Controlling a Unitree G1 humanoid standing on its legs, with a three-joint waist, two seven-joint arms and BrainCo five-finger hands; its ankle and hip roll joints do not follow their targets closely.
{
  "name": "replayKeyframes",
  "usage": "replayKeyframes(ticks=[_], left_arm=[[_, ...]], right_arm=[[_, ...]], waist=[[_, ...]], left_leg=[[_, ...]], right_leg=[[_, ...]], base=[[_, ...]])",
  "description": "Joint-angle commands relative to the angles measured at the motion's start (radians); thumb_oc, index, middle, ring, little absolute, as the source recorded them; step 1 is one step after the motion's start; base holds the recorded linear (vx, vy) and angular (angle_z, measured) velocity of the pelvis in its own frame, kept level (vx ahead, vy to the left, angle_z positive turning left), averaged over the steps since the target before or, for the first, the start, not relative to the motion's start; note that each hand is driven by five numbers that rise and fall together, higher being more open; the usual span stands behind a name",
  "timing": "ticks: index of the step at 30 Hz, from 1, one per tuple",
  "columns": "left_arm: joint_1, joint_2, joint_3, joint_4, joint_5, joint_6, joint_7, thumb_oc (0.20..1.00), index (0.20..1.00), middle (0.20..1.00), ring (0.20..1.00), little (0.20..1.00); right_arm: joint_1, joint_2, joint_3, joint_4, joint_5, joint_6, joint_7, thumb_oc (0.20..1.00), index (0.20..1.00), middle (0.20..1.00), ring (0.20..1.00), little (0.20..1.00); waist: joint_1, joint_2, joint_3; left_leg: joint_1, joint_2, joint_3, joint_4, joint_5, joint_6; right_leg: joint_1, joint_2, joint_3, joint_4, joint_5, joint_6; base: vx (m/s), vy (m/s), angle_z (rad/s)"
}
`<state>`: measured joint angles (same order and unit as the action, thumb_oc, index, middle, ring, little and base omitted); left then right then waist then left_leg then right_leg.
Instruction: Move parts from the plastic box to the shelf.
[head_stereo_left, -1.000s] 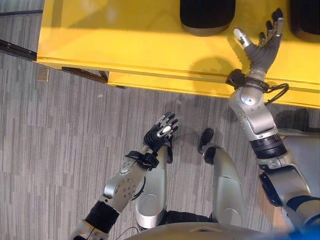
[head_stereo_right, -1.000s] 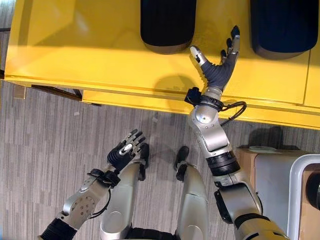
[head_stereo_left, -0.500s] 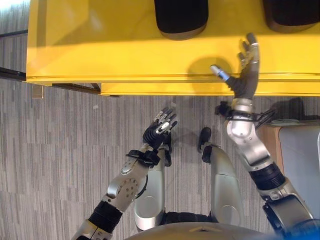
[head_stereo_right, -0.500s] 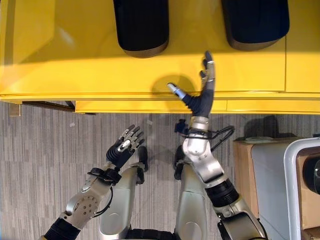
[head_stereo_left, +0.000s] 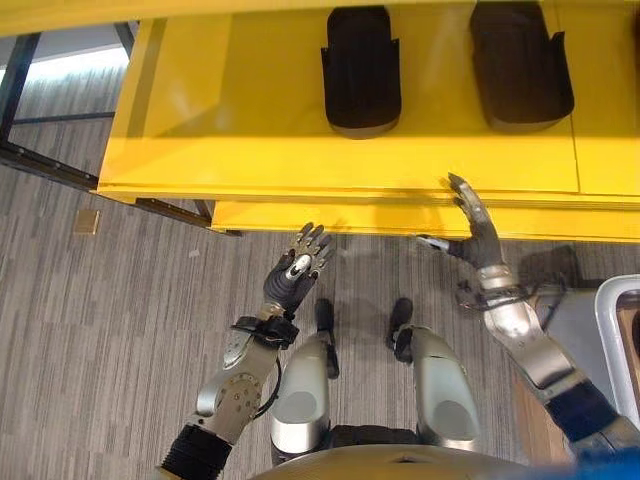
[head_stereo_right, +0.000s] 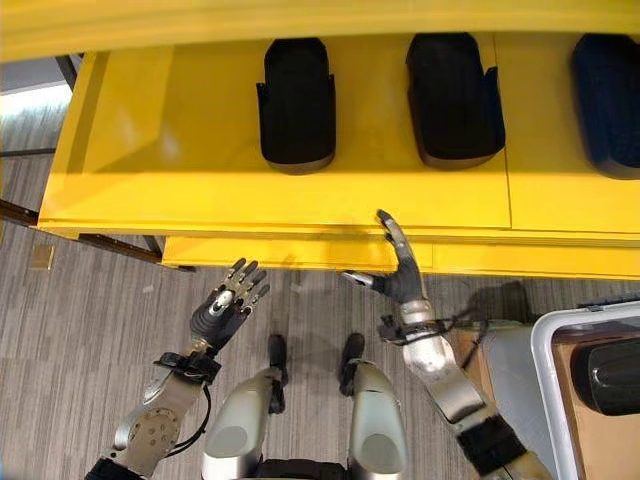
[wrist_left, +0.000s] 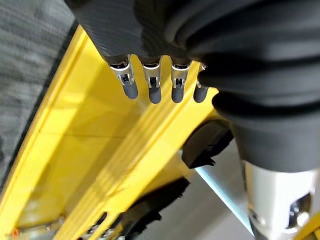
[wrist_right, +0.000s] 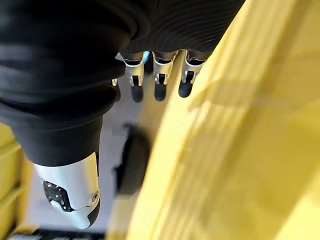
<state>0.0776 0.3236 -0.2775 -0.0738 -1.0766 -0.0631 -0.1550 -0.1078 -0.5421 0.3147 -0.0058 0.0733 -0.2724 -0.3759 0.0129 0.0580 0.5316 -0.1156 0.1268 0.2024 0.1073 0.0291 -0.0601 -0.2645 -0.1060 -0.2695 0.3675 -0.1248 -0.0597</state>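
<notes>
Three dark moulded parts lie on the yellow shelf (head_stereo_right: 180, 150): one (head_stereo_right: 296, 103) left of centre, a second (head_stereo_right: 453, 98) to its right, and a dark blue one (head_stereo_right: 610, 100) at the right edge. My right hand (head_stereo_right: 401, 268) is open with straight fingers, just off the shelf's front edge and holding nothing. Lower down, over the floor, my left hand (head_stereo_right: 225, 306) hangs open and empty. The plastic box (head_stereo_right: 560, 330) shows at the lower right with a dark part (head_stereo_right: 612, 375) inside.
A lower yellow ledge (head_stereo_right: 300, 250) juts out under the shelf front. Grey striped carpet (head_stereo_right: 70, 340) covers the floor. A dark frame leg (head_stereo_left: 40, 165) runs under the shelf's left end. A small tan square (head_stereo_left: 87, 221) lies on the carpet.
The view has tilted up, showing more of the shelf. My right hand has drawn back from over the shelf to its front edge. The left hand stays open over the floor.
</notes>
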Motion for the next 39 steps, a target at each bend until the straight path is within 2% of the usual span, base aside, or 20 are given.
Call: replayKeyframes(ticks=[1,4,6,7,9,11,13,18,21,22,24,25,26,29,30,31,33,36,38,39], left_arm=[[0.047,-0.004,0.004,-0.021,-0.087,0.009,-0.065,1.0,1.0,1.0,1.0,1.0],[0.061,-0.01,0.018,0.016,-0.088,0.039,-0.047,1.0,1.0,1.0,1.0,1.0],[0.066,-0.017,0.026,0.027,-0.148,0.049,-0.077,1.0,1.0,1.0,1.0,1.0],[0.077,-0.036,0.042,0.022,-0.256,0.09,-0.115,1.0,1.0,1.0,1.0,1.0],[0.086,-0.064,0.06,0.036,-0.304,0.117,-0.127,1.0,1.0,1.0,1.0,1.0],[0.084,-0.076,0.068,0.06,-0.309,0.118,-0.125,1.0,1.0,1.0,1.0,1.0],[0.074,-0.092,0.082,0.068,-0.306,0.139,-0.099,1.0,1.0,1.0,1.0,1.0],[0.063,-0.097,0.111,0.072,-0.277,0.169,-0.098,1.0,1.0,1.0,1.0,1.0],[0.078,-0.058,0.189,0.076,-0.179,0.177,-0.068,1.0,1.0,1.0,1.0,1.0],[0.08,-0.055,0.194,0.076,-0.17,0.179,-0.065,1.0,1.0,1.0,1.0,1.0],[0.075,-0.045,0.229,0.081,-0.159,0.18,-0.049,1.0,1.0,1.0,1.0,1.0],[0.058,-0.047,0.228,0.087,-0.173,0.186,-0.041,1.0,1.0,1.0,1.0,1.0],[0.051,-0.049,0.222,0.086,-0.178,0.193,-0.052,1.0,1.0,1.0,1.0,1.0],[0.044,-0.062,0.197,0.062,-0.181,0.206,-0.06,1.0,1.0,1.0,1.0,1.0],[0.047,-0.067,0.171,0.028,-0.138,0.163,-0.02,1.0,1.0,1.0,1.0,1.0],[0.047,-0.066,0.164,0.023,-0.134,0.16,-0.015,1.0,1.0,1.0,1.0,1.0],[0.04,-0.06,0.14,0.013,-0.124,0.16,-0.001,1.0,1.0,1.0,1.0,1.0],[0.03,-0.039,0.113,0.024,-0.11,0.151,-0.03,1.0,1.0,1.0,1.0,1.0],[0.042,-0.03,0.105,0.037,-0.113,0.137,-0.064,1.0,1.0,1.0,1.0,1.0],[0.057,-0.021,0.103,0.042,-0.114,0.124,-0.08,1.0,1.0,1.0,1.0,1.0]], right_arm=[[0.007,-0.001,0.002,-0.025,-0.018,-0.094,0.076,1.0,1.0,1.0,1.0,1.0],[0.05,-0.016,-0.009,-0.017,0.0,-0.079,0.153,1.0,1.0,1.0,1.0,1.0],[0.064,-0.019,-0.01,-0.015,0.021,-0.05,0.184,1.0,1.0,1.0,1.0,1.0],[0.092,-0.013,-0.017,-0.009,0.065,-0.007,0.187,1.0,1.0,1.0,1.0,1.0],[0.111,0.008,-0.024,0.028,0.094,0.014,0.184,1.0,1.0,1.0,1.0,1.0],[0.114,0.021,-0.027,0.051,0.088,0.01,0.169,1.0,1.0,1.0,1.0,1.0],[0.123,0.05,-0.037,0.063,0.11,0.042,0.141,1.0,1.0,1.0,1.0,1.0],[0.151,0.08,-0.085,0.068,0.088,0.039,0.126,1.0,1.0,1.0,1.0,1.0],[0.168,0.087,-0.149,0.051,0.084,0.065,0.12,1.0,1.0,1.0,1.0,1.0],[0.17,0.088,-0.151,0.049,0.084,0.068,0.116,1.0,1.0,1.0,1.0,1.0],[0.191,0.094,-0.185,0.04,0.088,0.087,0.118,1.0,1.0,1.0,1.0,1.0],[0.21,0.108,-0.202,0.039,0.083,0.085,0.104,1.0,1.0,1.0,1.0,1.0],[0.221,0.115,-0.21,0.037,0.082,0.079,0.101,1.0,1.0,1.0,1.0,1.0],[0.223,0.133,-0.211,0.036,0.06,0.063,0.09,1.0,1.0,1.0,1.0,1.0],[0.191,0.137,-0.182,0.031,0.043,0.063,0.097,1.0,1.0,1.0,1.0,1.0],[0.186,0.136,-0.176,0.029,0.036,0.062,0.089,1.0,1.0,1.0,1.0,1.0],[0.174,0.125,-0.162,0.012,-0.007,0.044,0.067,1.0,1.0,1.0,1.0,1.0],[0.167,0.101,-0.16,-0.008,-0.046,0.021,0.047,1.0,1.0,1.0,1.0,1.0],[0.147,0.083,-0.161,0.002,-0.025,0.012,0.037,1.0,1.0,1.0,1.0,1.0],[0.136,0.075,-0.163,0.006,-0.015,0.011,0.035,1.0,1.0,1.0,1.0,1.0]], waist=[[0.001,-0.02,-0.128],[-0.002,-0.029,-0.173],[-0.001,-0.033,-0.19],[-0.001,-0.037,-0.213],[-0.001,-0.043,-0.241],[-0.003,-0.048,-0.255],[-0.007,-0.054,-0.275],[-0.019,-0.059,-0.303],[-0.026,-0.074,-0.313],[-0.026,-0.075,-0.312],[-0.035,-0.089,-0.306],[-0.048,-0.101,-0.301],[-0.052,-0.106,-0.297],[-0.042,-0.117,-0.293],[-0.025,-0.12,-0.287],[-0.023,-0.12,-0.285],[-0.032,-0.112,-0.284],[-0.049,-0.096,-0.284],[-0.042,-0.087,-0.288],[-0.037,-0.091,-0.294]], left_leg=[[0.024,0.087,-0.035,-0.068,0.088,-0.053],[0.049,0.078,-0.048,-0.083,0.092,-0.054],[0.063,0.074,-0.048,-0.091,0.09,-0.053],[0.079,0.068,-0.044,-0.099,0.085,-0.053],[0.107,0.06,-0.038,-0.116,0.078,-0.049],[0.126,0.057,-0.028,-0.129,0.074,-0.047],[0.161,0.048,-0.008,-0.152,0.064,-0.039],[0.209,0.031,0.037,-0.182,0.043,-0.018],[0.243,0.017,0.096,-0.185,0.017,0.003],[0.245,0.016,0.1,-0.185,0.016,0.005],[0.253,0.009,0.136,-0.178,0.002,0.016],[0.256,0.0,0.166,-0.175,-0.008,0.024],[0.259,-0.003,0.183,-0.174,-0.014,0.025],[0.285,-0.004,0.271,-0.185,-0.04,0.016],[0.308,0.017,0.389,-0.187,-0.042,0.008],[0.312,0.021,0.409,-0.187,-0.041,0.009],[0.31,0.016,0.444,-0.184,-0.043,0.026],[0.289,0.018,0.476,-0.157,-0.049,0.054],[0.269,0.03,0.499,-0.144,-0.043,0.061],[0.253,0.034,0.514,-0.138,-0.037,0.059]], right_leg=[[0.155,-0.061,-0.014,-0.123,0.029,0.124],[0.2,-0.065,-0.017,-0.162,0.047,0.133],[0.216,-0.066,-0.018,-0.181,0.057,0.137],[0.24,-0.069,-0.024,-0.211,0.07,0.142],[0.268,-0.071,-0.025,-0.247,0.091,0.148],[0.284,-0.071,-0.027,-0.271,0.104,0.154],[0.315,-0.07,-0.026,-0.313,0.124,0.162],[0.346,-0.085,-0.025,-0.352,0.153,0.185],[0.358,-0.122,-0.017,-0.372,0.19,0.225],[0.358,-0.125,-0.015,-0.372,0.192,0.227],[0.35,-0.15,-0.005,-0.394,0.227,0.253],[0.344,-0.178,0.003,-0.43,0.286,0.272],[0.342,-0.194,-0.004,-0.445,0.315,0.28],[0.318,-0.25,-0.106,-0.448,0.414,0.318],[0.29,-0.278,-0.251,-0.416,0.471,0.321],[0.282,-0.29,-0.271,-0.397,0.478,0.321],[0.261,-0.294,-0.286,-0.302,0.437,0.311],[0.254,-0.261,-0.277,-0.167,0.319,0.268],[0.274,-0.216,-0.292,-0.118,0.226,0.231],[0.308,-0.177,-0.299,-0.156,0.184,0.217]], base=[[-0.02,0.06,-0.08],[0.02,0.043,0.01],[0.02,0.054,0.05],[0.02,0.069,0.03],[0.05,0.099,0.04],[0.04,0.094,0.04],[0.05,0.161,0.0],[0.05,0.177,-0.14],[0.03,0.296,-0.28],[-0.02,0.276,-0.51],[-0.05,0.241,-0.63],[-0.06,0.192,-0.54],[-0.07,0.155,-0.45],[-0.12,0.066,-0.76],[-0.25,0.054,-1.37],[-0.26,0.065,-2.04],[-0.14,0.07,-1.78],[-0.09,0.01,-0.84],[-0.07,-0.1,-0.8],[-0.01,-0.209,-1.21]])
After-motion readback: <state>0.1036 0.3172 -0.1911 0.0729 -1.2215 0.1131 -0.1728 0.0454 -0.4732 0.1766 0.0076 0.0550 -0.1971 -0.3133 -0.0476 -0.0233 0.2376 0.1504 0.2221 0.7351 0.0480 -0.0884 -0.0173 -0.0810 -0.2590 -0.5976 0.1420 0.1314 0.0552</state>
